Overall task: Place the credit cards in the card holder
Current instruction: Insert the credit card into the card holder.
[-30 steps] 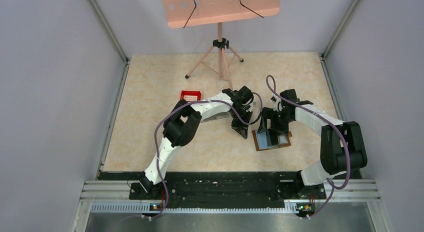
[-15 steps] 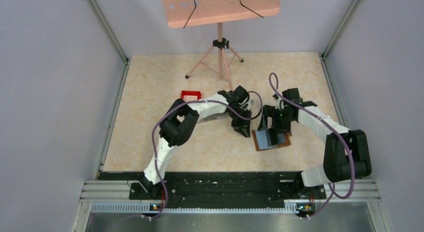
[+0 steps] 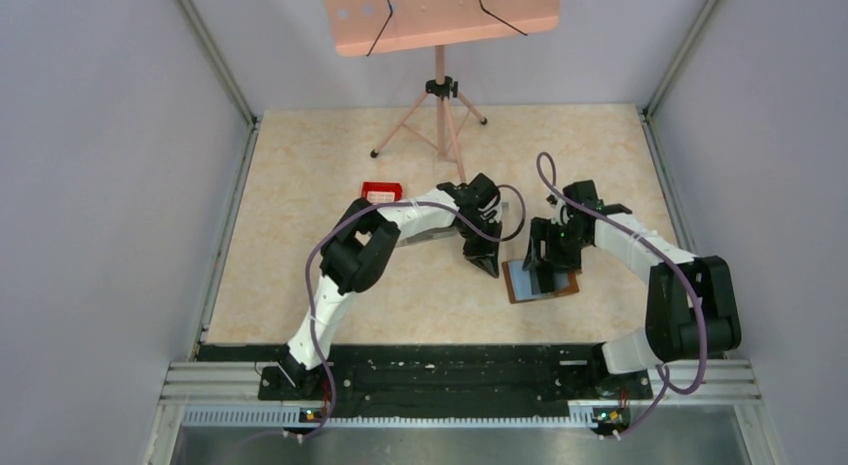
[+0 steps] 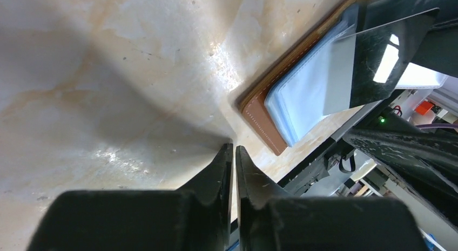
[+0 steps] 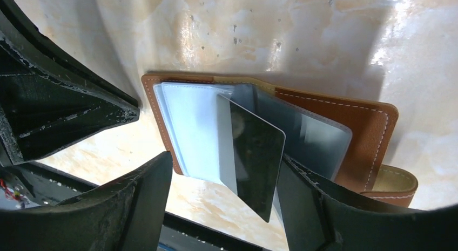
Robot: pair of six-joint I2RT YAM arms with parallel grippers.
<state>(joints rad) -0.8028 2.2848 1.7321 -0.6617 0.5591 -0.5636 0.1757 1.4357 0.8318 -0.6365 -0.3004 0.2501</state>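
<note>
Right tool spread astride the black card, left tool pressed together, I'd seat that card squarely in the card holder.

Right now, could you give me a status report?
Left gripper shut, empty, beside card holder. Right gripper open, straddling black card. Card partly in holder. Nothing blocking.

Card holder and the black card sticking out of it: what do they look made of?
Card holder: looks like tan-brown leather or a leather-like material, matte, with pale stitching along the edge. Its inner sleeves: clear, slightly milky soft plastic, glossy. Black card: thin rigid plastic by the look, smooth and shiny; it mirrors bright lights in the left wrist view.
</note>
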